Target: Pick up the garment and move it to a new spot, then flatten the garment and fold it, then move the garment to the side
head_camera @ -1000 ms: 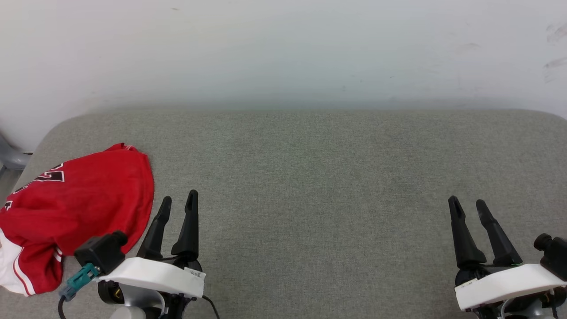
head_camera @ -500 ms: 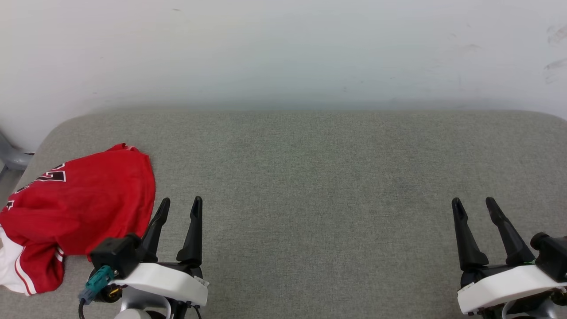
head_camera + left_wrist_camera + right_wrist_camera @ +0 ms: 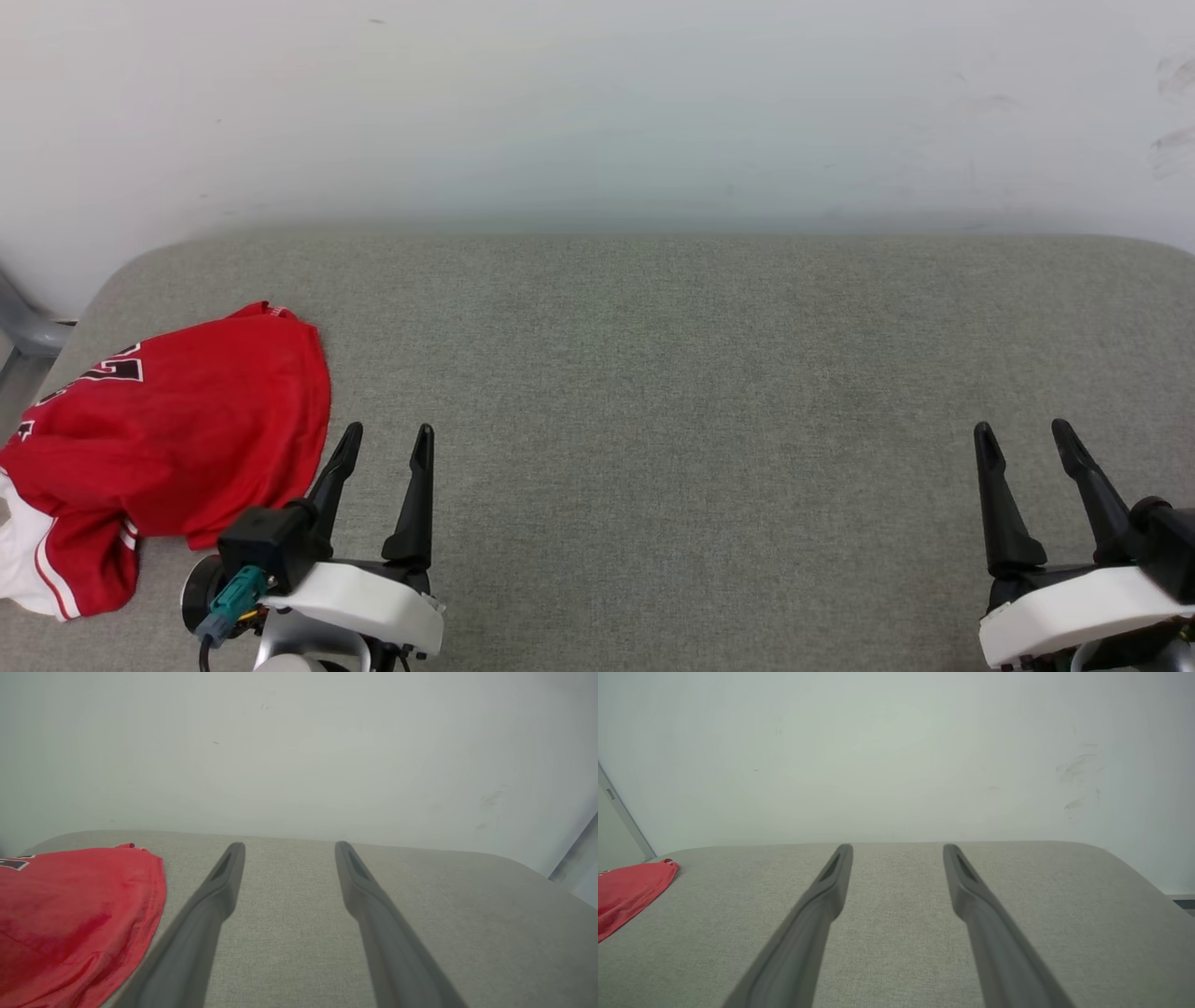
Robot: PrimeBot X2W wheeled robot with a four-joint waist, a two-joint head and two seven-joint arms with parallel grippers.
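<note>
At the left edge of the grey fabric-covered surface (image 3: 653, 355), the garment (image 3: 177, 420) lies in a soft, rumpled heap with red cloth uppermost. Part of a black, white-outlined numeral shows on its far left side, and a white sleeve with red stripe trim spills toward the near left corner. Just beside its right hem, near the front edge, the left gripper (image 3: 388, 434) points toward the back edge with its two dark fingers spread apart and nothing between them. In the left wrist view the red fabric sits close alongside the left finger (image 3: 205, 905); whether the two touch cannot be told. Well apart from the garment, near the front right corner, the right gripper (image 3: 1022, 431) has its fingers spread the same way, holding nothing, over bare grey cloth. In the right wrist view the garment is a red patch at the far left. Behind the rounded back edge rises a pale wall (image 3: 597, 103), marked with dark scuffs (image 3: 1169, 140) toward the right. A grey tube (image 3: 23, 331) stands just past the left edge.
</note>
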